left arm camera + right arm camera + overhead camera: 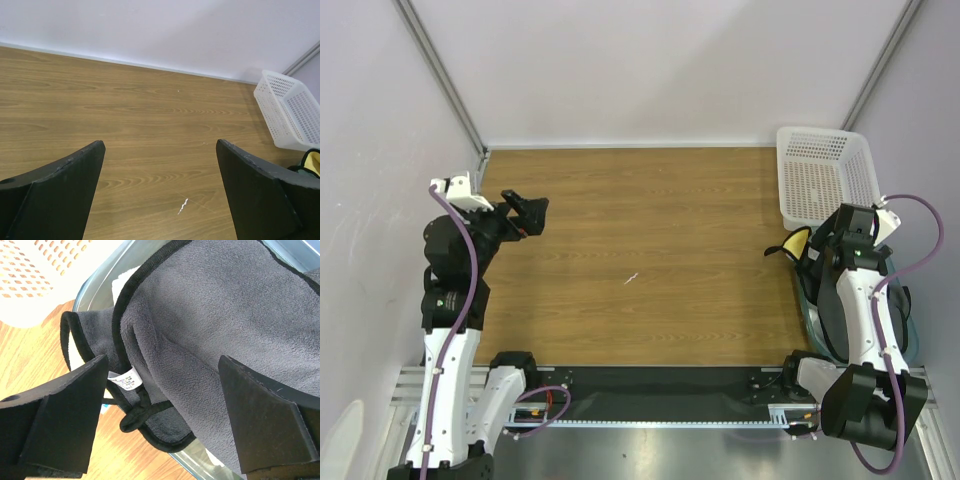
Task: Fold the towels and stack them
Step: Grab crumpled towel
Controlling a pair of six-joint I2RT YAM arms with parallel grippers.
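A dark grey towel (225, 315) with dark edging and a white label lies crumpled in a clear bin (220, 466) at the table's right edge. My right gripper (162, 365) is open just above it, one finger on each side of its folds, holding nothing. A bit of white cloth (121, 284) shows under the grey towel. A yellow towel (798, 243) with a dark edge peeks out beside my right gripper (818, 252); it also shows in the left wrist view (312, 162). My left gripper (532, 210) is open and empty above the table's left side (160, 145).
A white perforated basket (823, 178) stands at the back right, just behind the clear bin (910, 330); it also shows in the left wrist view (290, 107). The wooden table (650, 250) has a small white fleck (632, 278). Walls close in on three sides.
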